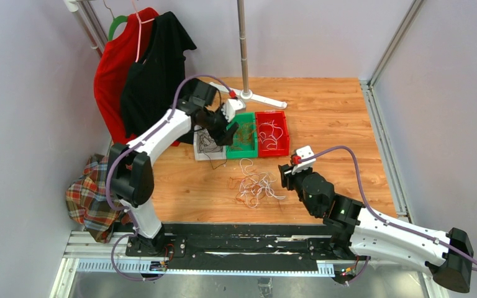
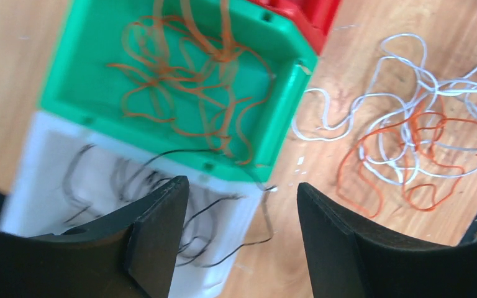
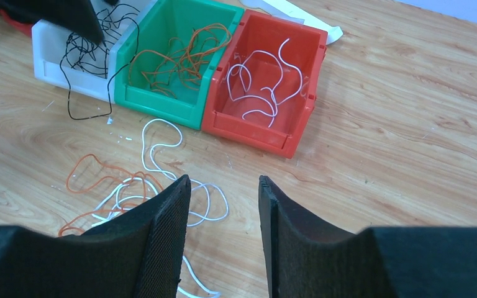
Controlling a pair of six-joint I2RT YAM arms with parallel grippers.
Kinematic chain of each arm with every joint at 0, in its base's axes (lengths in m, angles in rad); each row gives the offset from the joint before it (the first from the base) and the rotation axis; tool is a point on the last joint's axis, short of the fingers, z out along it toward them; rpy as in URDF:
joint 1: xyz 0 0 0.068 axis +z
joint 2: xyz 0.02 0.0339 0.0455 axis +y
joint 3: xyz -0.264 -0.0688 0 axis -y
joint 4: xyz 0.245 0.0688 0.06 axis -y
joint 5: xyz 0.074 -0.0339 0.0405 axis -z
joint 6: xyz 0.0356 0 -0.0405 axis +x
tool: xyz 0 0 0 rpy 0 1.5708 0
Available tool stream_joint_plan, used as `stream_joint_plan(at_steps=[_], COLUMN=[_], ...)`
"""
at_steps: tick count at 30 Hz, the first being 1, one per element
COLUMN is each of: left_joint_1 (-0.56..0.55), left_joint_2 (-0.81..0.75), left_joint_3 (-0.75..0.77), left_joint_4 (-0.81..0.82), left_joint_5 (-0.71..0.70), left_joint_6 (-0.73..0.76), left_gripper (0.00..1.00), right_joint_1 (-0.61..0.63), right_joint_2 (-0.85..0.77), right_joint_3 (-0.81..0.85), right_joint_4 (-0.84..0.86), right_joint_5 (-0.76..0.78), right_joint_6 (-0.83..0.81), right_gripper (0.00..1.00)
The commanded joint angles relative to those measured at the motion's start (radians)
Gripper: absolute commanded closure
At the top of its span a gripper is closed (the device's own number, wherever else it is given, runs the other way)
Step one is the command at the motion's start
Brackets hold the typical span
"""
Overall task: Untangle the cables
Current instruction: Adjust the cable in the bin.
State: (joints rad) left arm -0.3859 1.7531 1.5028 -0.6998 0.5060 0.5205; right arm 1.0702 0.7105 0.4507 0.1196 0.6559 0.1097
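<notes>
A loose tangle of white and orange cables (image 1: 256, 185) lies on the wooden table in front of three bins; it also shows in the left wrist view (image 2: 410, 139) and the right wrist view (image 3: 130, 192). The white bin (image 1: 202, 149) holds black cables (image 3: 90, 46), one trailing over its edge onto the table (image 2: 267, 217). The green bin (image 1: 243, 138) holds orange cables (image 2: 186, 81). The red bin (image 1: 272, 133) holds white cables (image 3: 261, 87). My left gripper (image 2: 242, 192) is open and empty above the white bin's corner. My right gripper (image 3: 223, 186) is open and empty, just right of the tangle.
A metal pole on a white base (image 1: 248, 94) stands behind the bins. Red and black shirts (image 1: 140, 68) hang at the back left. A plaid cloth (image 1: 90, 195) lies off the table's left edge. Aluminium rails (image 1: 382, 143) border the table's right side.
</notes>
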Motion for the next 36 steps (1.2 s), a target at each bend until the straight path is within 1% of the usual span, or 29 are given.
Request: stream_joint_plan(at_steps=[1,6,10,11,13,16,17,19,21,25,27,30,33,36], left_joint_1=[-0.067,-0.074,-0.074,-0.075,-0.074,-0.074,-0.075,-0.074,-0.074,-0.075,-0.075,-0.083,-0.098,-0.116], left_joint_2=[0.004,0.057,0.040,0.026,-0.019,-0.097,-0.119,-0.162,-0.208,-0.270,-0.287,-0.281,-0.251,-0.253], left_joint_3=[-0.077,-0.067,-0.107,-0.122,-0.162,-0.220,-0.231,-0.253,-0.285,-0.355,-0.408,-0.474,-0.500,-0.544], left_joint_4=[0.111,0.163,0.168,0.160,0.141,0.088,0.045,-0.022,-0.064,-0.154,-0.169,-0.169,-0.133,-0.054], left_joint_5=[-0.082,-0.177,-0.156,-0.143,-0.125,-0.094,-0.076,-0.038,-0.030,-0.025,-0.040,-0.098,-0.159,-0.210], left_joint_6=[-0.135,-0.209,-0.210,-0.202,-0.171,-0.112,-0.089,-0.019,0.069,0.311,0.444,0.646,0.767,0.871], left_gripper=[0.32,0.43,0.53,0.54,0.54,0.47,0.45,0.41,0.39,0.39,0.39,0.38,0.38,0.38], right_joint_1=[-0.013,-0.013,-0.013,-0.014,-0.015,-0.014,-0.015,-0.015,-0.015,-0.015,-0.016,-0.016,-0.016,-0.017], right_joint_2=[-0.014,-0.024,-0.040,-0.042,-0.040,-0.032,-0.028,-0.022,-0.018,-0.003,0.009,0.027,0.042,0.055], right_joint_3=[0.016,0.007,-0.006,-0.010,-0.012,-0.011,-0.008,-0.006,-0.005,-0.004,0.002,0.012,0.023,0.026], right_joint_4=[-0.012,-0.021,-0.025,-0.025,-0.026,-0.022,-0.022,-0.018,-0.012,0.006,0.010,0.014,0.019,0.024], right_joint_5=[0.029,0.037,0.043,0.044,0.041,0.037,0.036,0.032,0.030,0.027,0.025,0.022,0.025,0.026], right_joint_6=[0.018,0.018,0.018,0.020,0.021,0.020,0.021,0.019,0.018,0.017,0.018,0.022,0.024,0.032], right_gripper=[0.55,0.55,0.55,0.55,0.55,0.52,0.51,0.49,0.48,0.48,0.48,0.49,0.49,0.50])
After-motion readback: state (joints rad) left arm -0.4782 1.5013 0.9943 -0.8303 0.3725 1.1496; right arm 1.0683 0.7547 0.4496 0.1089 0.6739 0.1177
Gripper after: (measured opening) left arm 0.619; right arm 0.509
